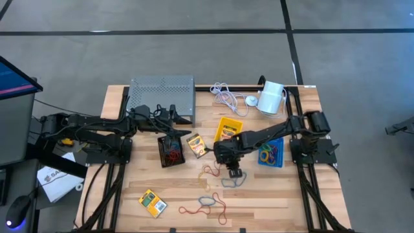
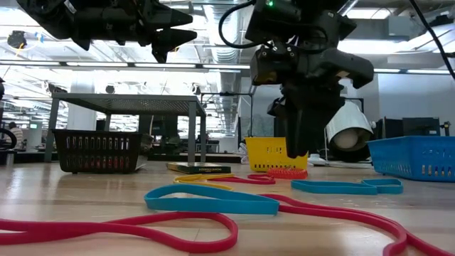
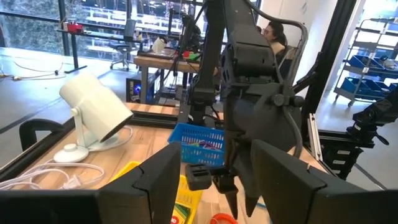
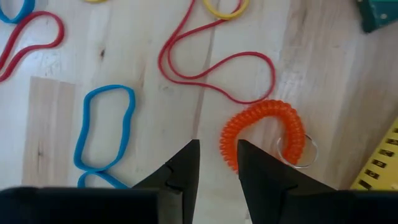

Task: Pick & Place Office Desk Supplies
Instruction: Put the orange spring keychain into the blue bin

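Note:
My right gripper (image 4: 217,158) points down over the table's middle (image 1: 231,172), partly open, its fingertips just above one end of an orange spiral coil (image 4: 261,130) with a metal ring. In the low view the fingers (image 2: 298,146) stop short of the coil (image 2: 288,173). Red (image 4: 211,68) and blue (image 4: 102,124) rubber bands lie flat around it. A black bin (image 1: 171,150), a yellow bin (image 1: 228,128) and a blue bin (image 1: 272,153) stand on the table, with crayon boxes (image 1: 196,144) (image 1: 152,203) beside them. My left gripper (image 3: 214,186) waits open and level at the left (image 1: 178,115).
A grey perforated stand (image 1: 162,94) is at the far left, a white cylinder (image 1: 272,97) and white cable (image 1: 226,97) at the far right. More bands (image 1: 208,206) lie near the front edge. A person sits beyond the table (image 3: 273,31).

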`<action>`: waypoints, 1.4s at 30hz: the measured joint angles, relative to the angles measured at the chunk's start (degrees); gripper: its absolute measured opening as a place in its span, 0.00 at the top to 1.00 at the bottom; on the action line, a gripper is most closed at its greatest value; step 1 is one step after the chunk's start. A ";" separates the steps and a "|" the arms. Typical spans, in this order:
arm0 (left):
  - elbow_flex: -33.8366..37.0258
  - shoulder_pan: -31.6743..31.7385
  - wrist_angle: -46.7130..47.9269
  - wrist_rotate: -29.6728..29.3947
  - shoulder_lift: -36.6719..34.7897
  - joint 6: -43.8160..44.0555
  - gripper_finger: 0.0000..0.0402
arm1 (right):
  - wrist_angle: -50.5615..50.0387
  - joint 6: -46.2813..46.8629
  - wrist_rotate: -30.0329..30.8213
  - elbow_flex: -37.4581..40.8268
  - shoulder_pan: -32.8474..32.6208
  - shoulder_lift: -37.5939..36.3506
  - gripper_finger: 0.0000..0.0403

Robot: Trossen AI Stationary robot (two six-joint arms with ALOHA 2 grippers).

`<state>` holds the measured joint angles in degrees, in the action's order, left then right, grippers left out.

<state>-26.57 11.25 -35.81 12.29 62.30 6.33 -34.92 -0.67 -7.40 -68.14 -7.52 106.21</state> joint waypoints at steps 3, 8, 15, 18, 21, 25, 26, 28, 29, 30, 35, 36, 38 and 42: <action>0.01 0.00 0.00 0.00 0.00 0.00 0.53 | 0.01 0.01 -0.02 0.00 0.55 0.00 0.73; 0.01 -0.02 0.02 0.00 0.00 0.00 0.53 | 0.26 0.09 -0.04 0.00 0.97 0.00 0.61; 0.01 -0.01 0.02 0.00 0.00 0.00 0.53 | 1.22 1.84 0.07 0.04 0.91 0.00 0.45; 0.01 0.00 0.02 0.01 0.00 0.02 0.53 | 1.17 2.10 1.74 0.04 0.91 0.00 0.44; 0.01 0.00 0.02 0.01 0.00 0.01 0.53 | 1.22 2.14 2.34 0.05 0.91 0.00 0.46; 0.01 -0.02 0.02 0.00 0.00 0.02 0.53 | 1.20 2.15 2.36 0.07 0.69 0.00 0.49; 0.01 0.00 0.02 0.00 0.00 0.02 0.53 | 1.17 2.14 2.36 0.07 0.55 0.00 0.50; 0.01 -0.01 0.02 0.00 0.00 0.01 0.53 | 1.38 2.12 2.36 0.25 0.33 0.00 0.51; 0.01 -0.02 0.02 0.00 0.00 0.00 0.53 | 2.11 2.14 2.36 0.69 0.10 0.00 0.52; 0.01 -0.01 0.02 0.02 0.00 0.00 0.53 | 3.23 2.14 2.36 1.39 0.00 0.00 0.53; 0.01 -0.01 0.02 0.00 0.00 0.00 0.53 | 5.36 2.16 2.38 3.92 -0.45 0.00 0.55; 0.01 -0.02 0.02 0.02 0.00 0.00 0.53 | 5.40 2.16 2.63 3.97 -0.45 0.00 0.55; 0.01 -0.02 0.02 0.01 0.00 0.00 0.53 | 5.57 2.16 2.84 3.98 -0.45 0.00 0.55; 0.01 -0.02 0.02 0.00 0.00 0.02 0.53 | 7.36 2.14 2.95 3.95 -0.27 0.86 0.55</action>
<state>-26.57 11.22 -35.80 12.29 62.30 6.35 -27.55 1.48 -4.45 -64.19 -7.79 107.07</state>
